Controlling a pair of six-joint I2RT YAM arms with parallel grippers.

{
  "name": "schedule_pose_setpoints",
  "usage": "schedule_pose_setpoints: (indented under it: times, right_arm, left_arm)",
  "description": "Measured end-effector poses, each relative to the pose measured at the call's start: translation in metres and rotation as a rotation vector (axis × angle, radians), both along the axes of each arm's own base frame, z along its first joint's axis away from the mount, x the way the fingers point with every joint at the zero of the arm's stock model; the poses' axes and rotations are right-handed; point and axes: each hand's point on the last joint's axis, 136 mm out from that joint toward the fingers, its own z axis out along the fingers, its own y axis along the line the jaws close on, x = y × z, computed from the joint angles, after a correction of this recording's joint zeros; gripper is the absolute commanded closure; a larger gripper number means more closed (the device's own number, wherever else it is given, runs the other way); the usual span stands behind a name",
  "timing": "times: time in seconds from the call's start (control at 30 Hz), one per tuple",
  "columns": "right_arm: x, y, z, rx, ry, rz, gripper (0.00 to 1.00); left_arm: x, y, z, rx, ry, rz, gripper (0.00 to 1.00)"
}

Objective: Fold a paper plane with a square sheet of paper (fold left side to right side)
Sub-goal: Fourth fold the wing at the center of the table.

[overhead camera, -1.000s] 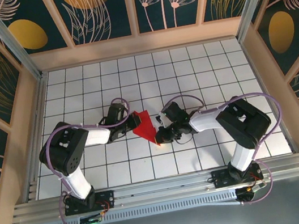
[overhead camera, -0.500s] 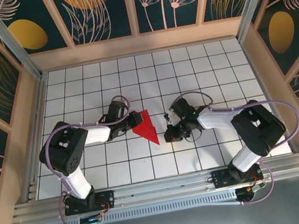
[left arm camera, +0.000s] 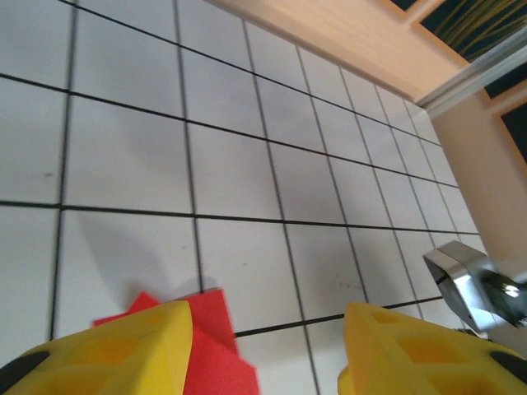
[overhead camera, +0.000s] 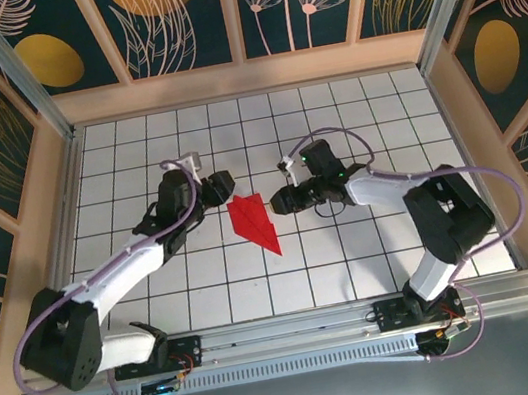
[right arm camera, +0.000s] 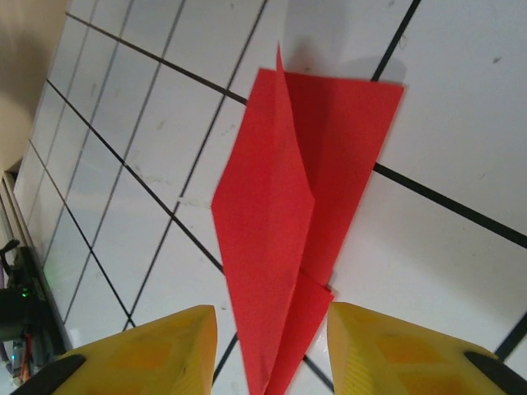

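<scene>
The paper plane [overhead camera: 253, 222] lies flat near the middle of the worktop [overhead camera: 373, 118]. It is a slim red dart with its nose toward 5 o'clock and its blunt tail toward 11 in the overhead view. The left fingers [overhead camera: 218, 184] hang just off the tail at about 10 o'clock, parted with nothing between them; the left wrist view shows a red corner beside one yellow tip. The right fingers [overhead camera: 281, 203] sit at about 2 o'clock of the plane, likewise parted and gripping nothing, with the dart lying on the tiles below their gap. Both seem placed to leave the creased paper free. The worktop is white with a black grid, walled by pale wood frames holding dark teal floral panels [overhead camera: 178, 19].
</scene>
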Motion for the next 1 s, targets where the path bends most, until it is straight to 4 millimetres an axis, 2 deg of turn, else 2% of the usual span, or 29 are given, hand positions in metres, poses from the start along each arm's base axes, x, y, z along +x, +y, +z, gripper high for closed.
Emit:
schedule_pose_setpoints:
  times: [0.17,0.37,0.53,0.67,0.7,0.87,1.0]
  right_arm:
    - [0.005,0.009,-0.028,-0.008,0.037,0.023,0.61]
    - [0.009,0.029,-0.035,0.021,0.034,0.065,0.66]
    - [0.008,0.036,-0.034,0.049,0.032,0.078,0.77]
    - [0.009,0.038,-0.034,0.063,0.036,0.077,0.97]
    - [0.009,0.038,-0.033,0.065,0.035,0.077,1.0]
    - [0.011,0.038,-0.032,0.069,0.034,0.072,1.0]
    - [0.016,0.035,-0.021,0.085,0.012,0.062,1.0]
  left_arm:
    - [-0.025,0.031,-0.027,0.04,0.036,0.085,0.38]
    - [-0.042,0.054,-0.044,0.058,0.058,0.16,0.36]
    - [-0.041,0.058,-0.043,0.061,0.053,0.182,0.36]
    - [-0.041,0.059,-0.043,0.061,0.053,0.187,0.35]
    - [-0.041,0.059,-0.043,0.061,0.052,0.187,0.35]
    - [-0.04,0.058,-0.041,0.058,0.049,0.186,0.33]
    - [-0.039,0.053,-0.03,0.028,0.026,0.167,0.25]
